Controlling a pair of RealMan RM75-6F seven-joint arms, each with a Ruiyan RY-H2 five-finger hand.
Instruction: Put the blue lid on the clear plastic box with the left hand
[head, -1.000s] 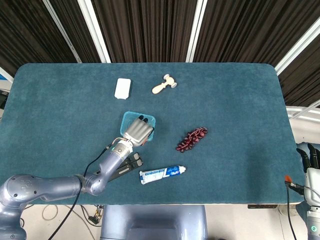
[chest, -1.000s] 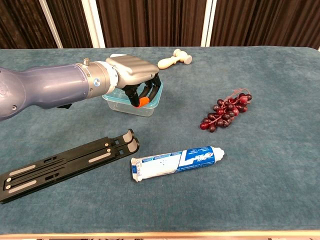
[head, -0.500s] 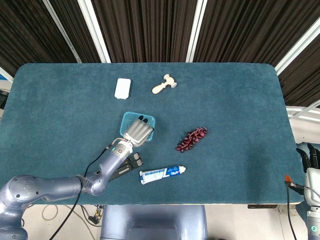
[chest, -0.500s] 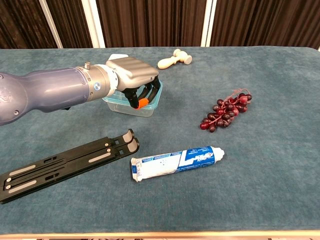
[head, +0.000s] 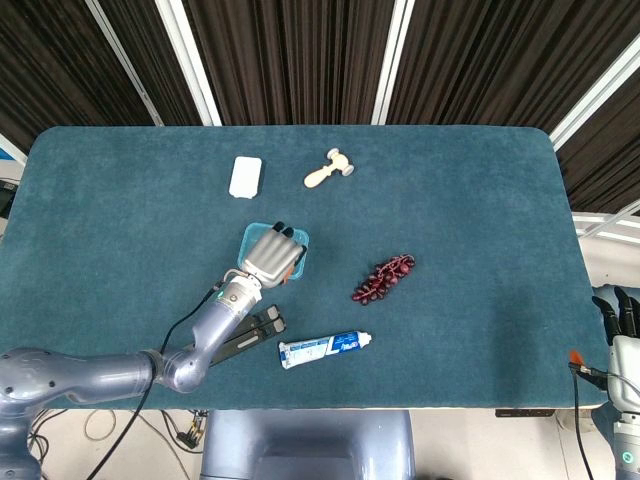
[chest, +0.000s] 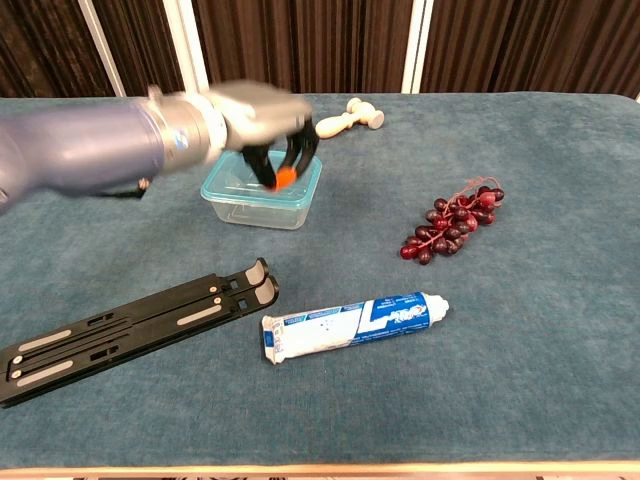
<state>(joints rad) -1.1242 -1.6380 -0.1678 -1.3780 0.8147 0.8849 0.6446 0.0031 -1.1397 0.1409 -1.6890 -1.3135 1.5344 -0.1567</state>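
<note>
The left hand (chest: 262, 115) is seen raised above the clear plastic box (chest: 262, 192), its image blurred in the chest view; its fingers (chest: 283, 165) are curled downward with daylight between them and the box, and nothing is seen to be held in them. The blue lid (chest: 225, 192) is already seated on the box, its rim showing directly under and slightly nearer the camera than the hand. In the head view the same hand (head: 268, 256) covers most of the box (head: 300, 250), only a blue edge being visible past the fingertips.

On the table (head: 480, 200), beyond the left hand, a small wooden mallet (head: 329, 170) and a white rectangular object (head: 245, 177) are found. To its right a bunch of dark red grapes (chest: 450, 220) is laid. Nearer the robot than the hand, a toothpaste tube (chest: 350, 325) and a black flat bracket (chest: 130, 328) are seen, the bracket lying under the forearm in the head view.

The right hand (head: 622, 320) is seen at the far right edge, off the table; whether it is clenched cannot be told.
</note>
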